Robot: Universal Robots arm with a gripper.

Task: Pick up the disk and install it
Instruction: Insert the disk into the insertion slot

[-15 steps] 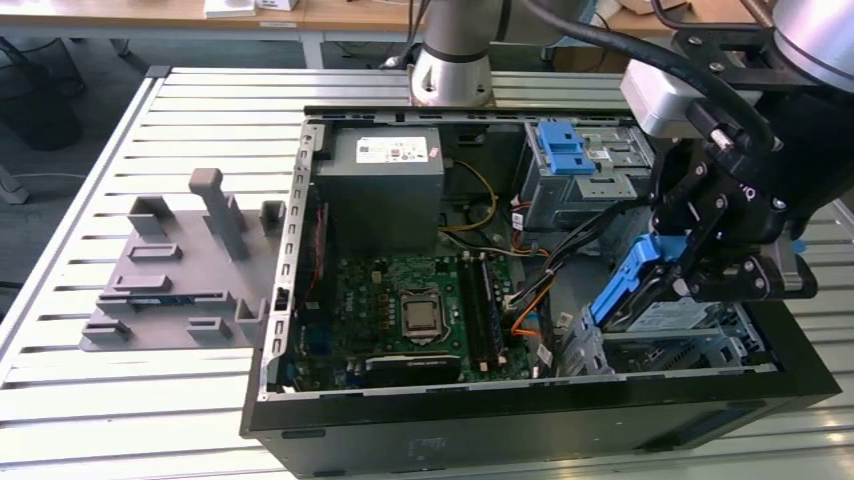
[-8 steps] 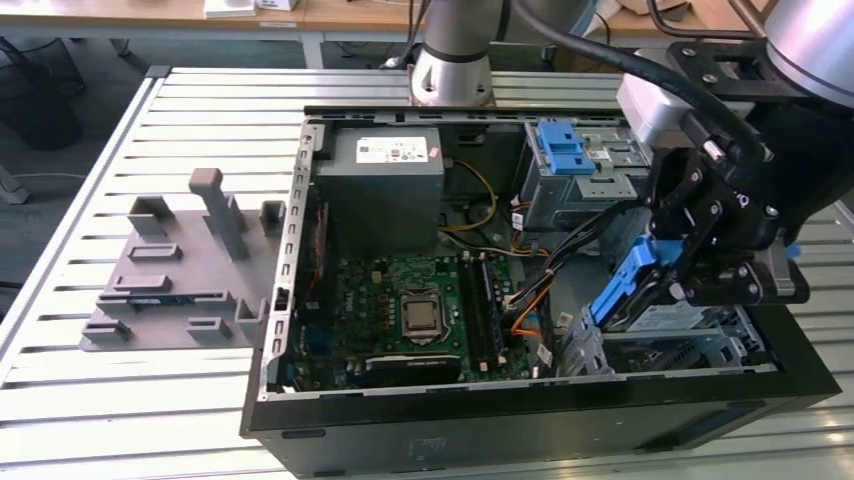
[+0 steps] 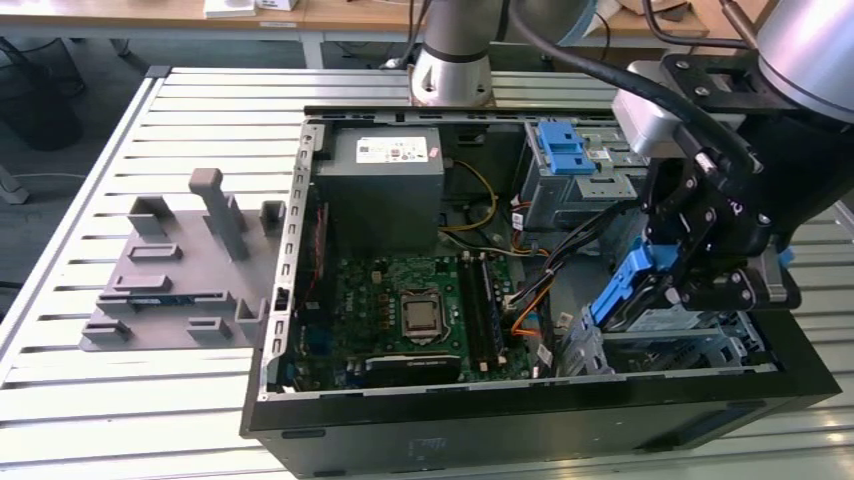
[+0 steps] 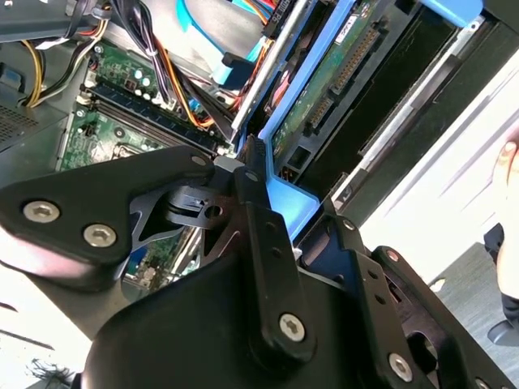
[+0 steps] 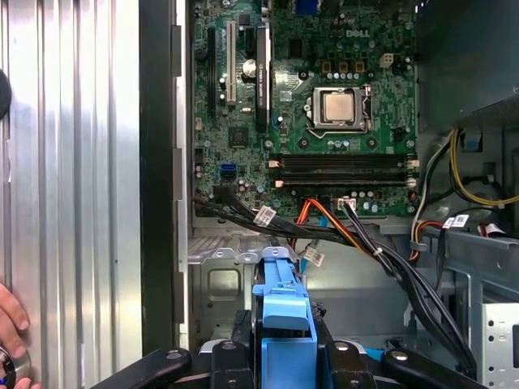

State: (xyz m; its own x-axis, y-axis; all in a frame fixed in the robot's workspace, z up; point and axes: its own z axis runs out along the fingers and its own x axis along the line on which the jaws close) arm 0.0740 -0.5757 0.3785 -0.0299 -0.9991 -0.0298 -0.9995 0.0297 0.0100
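At the exterior view's left, a grey moulded fixture (image 3: 167, 275) lies flat on the slatted metal bench (image 3: 80, 400), well apart from anything the arm touches. Beside it, a black computer case (image 3: 534, 410) rests on its side with its panel off. Inside the case, the green motherboard (image 3: 367, 300) lies across the floor with the processor (image 3: 422, 316) near its middle, and a grey power supply box (image 3: 387, 185) with a white sticker sits in the far corner. Orange and black cables (image 3: 527, 310) run along the board's edge. Further toward the exterior view's right, a blue latch (image 3: 563, 150) sits on top of a silver drive cage (image 3: 554, 195) against the far wall. The arm (image 3: 451, 50) rises from just behind the case and reaches over it. The end effector (image 3: 701, 285) hangs inside the case's near corner at the exterior view's right, clamped on the disk (image 3: 625, 290). The disk is tilted steeply, its blue carrier facing the motherboard and its lower end down at the silver drive bay (image 3: 694, 345); I cannot tell whether it touches the bay. In the first wrist view the black fingers (image 5: 241, 336) flank the blue carrier on both sides. The second wrist view shows the disk's circuit-board face. A person's hand (image 5: 10, 320) rests on the bench outside the case wall.
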